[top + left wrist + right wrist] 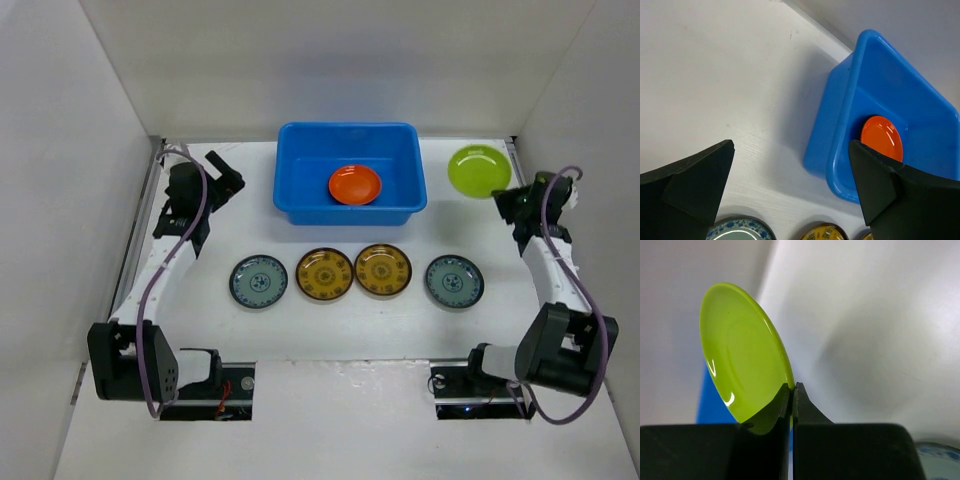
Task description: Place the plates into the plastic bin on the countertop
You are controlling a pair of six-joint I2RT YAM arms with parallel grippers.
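The blue plastic bin (290, 170) stands at the back of the white countertop (330, 325) with the orange plate (355, 184) lying inside it. Right of the bin is the lime green plate (478, 170), and my right gripper (517, 200) is shut on its near rim; the wrist view shows that plate (745, 355) pinched between the closed fingers of the gripper (792, 390). My left gripper (228, 180) hangs open and holds nothing, left of the bin (840, 125), where the orange plate (882, 137) shows.
A row of plates lies in front of the bin: pale blue-green (259, 281), yellow-brown (325, 273), yellow-brown (383, 270), pale blue-green (455, 281). White walls close in the left, right and back sides.
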